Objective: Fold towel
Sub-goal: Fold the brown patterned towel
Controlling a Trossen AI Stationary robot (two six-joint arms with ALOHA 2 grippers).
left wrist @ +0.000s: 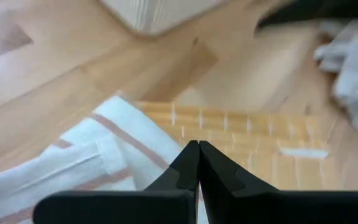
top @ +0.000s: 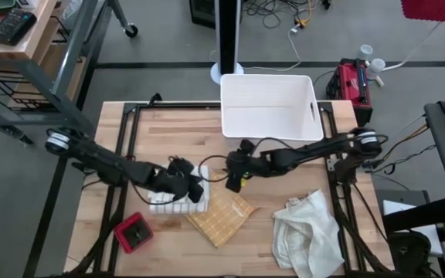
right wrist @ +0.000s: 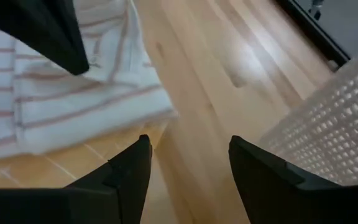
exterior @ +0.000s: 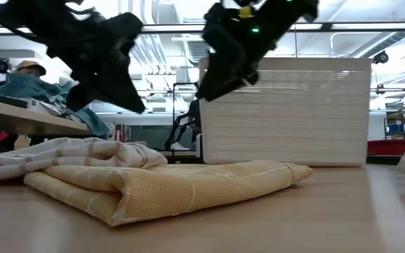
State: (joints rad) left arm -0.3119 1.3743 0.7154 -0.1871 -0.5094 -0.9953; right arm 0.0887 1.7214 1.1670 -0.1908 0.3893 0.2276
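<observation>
Towel (top: 221,218), the yellow checked one, lies in the lower middle of the high view, already folded into a rough square turned like a diamond on the wooden table (top: 284,154). Its upper left edge touches the folded white striped towel (top: 178,199), and in the low view the striped cloth seems to lie partly over it, on the left side.

The right gripper (top: 236,174) is just above the yellow towel's upper corner in the high view, and its jaws stand apart with nothing between them. In the right wrist view it looks down on the seam where the striped cloth meets the yellow one. In the low view it hangs clearly above the cloth and does not touch it.

The left gripper (top: 194,188) is over the striped towel, to the upper left of the yellow one, with its jaws pressed together and empty. In the left wrist view its tip points toward the yellow cloth.

The yellow towel lies below both grippers and a little right of the left one in the high view. I judge the right gripper is the nearer one to its upper corner. A crumpled white cloth (top: 306,228) waits at the lower right, well apart from both.
</observation>
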